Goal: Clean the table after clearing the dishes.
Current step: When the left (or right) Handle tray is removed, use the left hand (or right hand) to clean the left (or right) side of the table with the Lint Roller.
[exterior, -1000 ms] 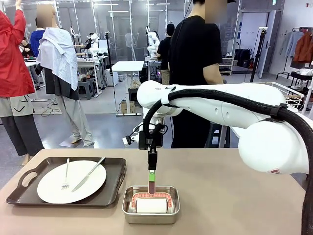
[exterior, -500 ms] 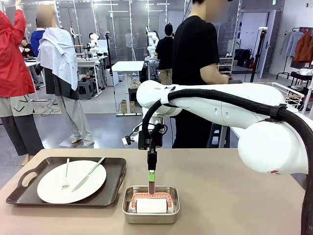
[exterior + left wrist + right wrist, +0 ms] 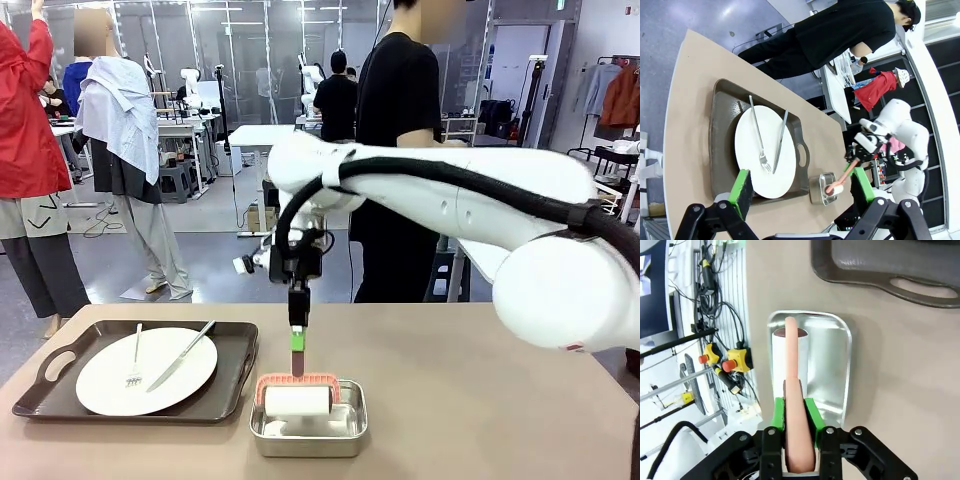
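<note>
The tan table (image 3: 480, 400) holds a dark brown tray (image 3: 40, 385) at the front left. On the tray lies a white plate (image 3: 146, 372) with a fork (image 3: 135, 358) and a knife (image 3: 182, 355). My right gripper (image 3: 297, 342) is shut on the pink handle (image 3: 792, 365) of a white cleaning roller (image 3: 296, 400). The roller hangs just above a small steel pan (image 3: 308, 430). My left gripper (image 3: 801, 184) is open, raised off to the side of the tray (image 3: 722, 130) and the plate (image 3: 765, 150), with nothing between its fingers.
A person in black (image 3: 400, 150) stands at the table's far edge, behind my right arm. The right half of the tabletop (image 3: 520, 380) is bare. In the right wrist view the tray's handle (image 3: 920, 287) lies beyond the pan (image 3: 830, 365).
My right gripper has risen and lifted the roller up off the bottom of the steel pan. The tray and plate have not moved.
</note>
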`<action>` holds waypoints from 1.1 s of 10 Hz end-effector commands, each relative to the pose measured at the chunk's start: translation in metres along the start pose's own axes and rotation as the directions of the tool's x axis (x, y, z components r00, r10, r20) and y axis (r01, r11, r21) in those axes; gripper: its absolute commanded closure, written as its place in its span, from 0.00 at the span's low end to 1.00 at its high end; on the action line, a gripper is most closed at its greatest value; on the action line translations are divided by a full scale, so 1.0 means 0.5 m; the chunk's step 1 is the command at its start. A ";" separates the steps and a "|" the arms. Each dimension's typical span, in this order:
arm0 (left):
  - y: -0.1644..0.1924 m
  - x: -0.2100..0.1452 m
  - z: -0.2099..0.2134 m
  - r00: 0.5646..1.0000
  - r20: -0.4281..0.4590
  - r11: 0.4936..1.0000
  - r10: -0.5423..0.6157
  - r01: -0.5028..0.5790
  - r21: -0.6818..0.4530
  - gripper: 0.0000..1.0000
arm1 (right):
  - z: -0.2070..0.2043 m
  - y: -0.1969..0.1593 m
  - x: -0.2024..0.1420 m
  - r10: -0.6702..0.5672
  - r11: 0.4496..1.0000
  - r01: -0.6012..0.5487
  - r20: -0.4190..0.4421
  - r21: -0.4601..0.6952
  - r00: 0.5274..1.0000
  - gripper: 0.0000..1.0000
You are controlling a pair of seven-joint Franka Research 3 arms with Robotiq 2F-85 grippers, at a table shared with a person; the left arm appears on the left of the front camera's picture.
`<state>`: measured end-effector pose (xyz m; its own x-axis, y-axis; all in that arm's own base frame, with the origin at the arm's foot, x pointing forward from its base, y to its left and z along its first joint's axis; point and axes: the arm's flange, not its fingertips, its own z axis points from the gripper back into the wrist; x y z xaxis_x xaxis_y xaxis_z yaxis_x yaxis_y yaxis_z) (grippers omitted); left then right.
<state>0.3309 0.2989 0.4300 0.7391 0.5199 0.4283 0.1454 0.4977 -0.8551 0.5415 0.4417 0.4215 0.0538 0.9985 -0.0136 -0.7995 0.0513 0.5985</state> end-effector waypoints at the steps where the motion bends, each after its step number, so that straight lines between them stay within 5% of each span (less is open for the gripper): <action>1: -0.003 0.006 0.006 1.000 0.005 1.000 -0.003 0.003 -0.017 0.00 | 0.066 0.104 -0.017 -0.157 0.986 0.158 0.022 -0.046 0.987 1.00; 3: -0.003 0.006 0.006 1.000 0.005 1.000 -0.003 0.003 -0.017 0.00 | 0.092 0.171 -0.077 -0.323 0.939 0.334 0.122 -0.083 0.939 1.00; 4: -0.003 0.006 0.006 1.000 0.005 1.000 -0.003 0.003 -0.017 0.00 | 0.093 0.200 -0.137 -0.423 0.883 0.457 0.242 -0.107 0.873 1.00; 7: -0.003 0.006 0.006 1.000 0.005 1.000 -0.003 0.003 -0.017 0.00 | 0.036 0.273 -0.331 -0.672 0.574 0.819 0.556 -0.027 0.489 1.00; 11: -0.003 0.006 0.006 1.000 0.005 1.000 -0.003 0.003 -0.017 0.00 | -0.031 0.276 -0.443 -0.721 0.403 0.910 0.646 0.097 0.250 1.00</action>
<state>0.3310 0.2990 0.4300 0.7388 0.5204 0.4281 0.1454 0.4972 -0.8553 0.4419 0.2285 0.5117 0.9616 0.2662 0.0661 -0.2737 0.9149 0.2966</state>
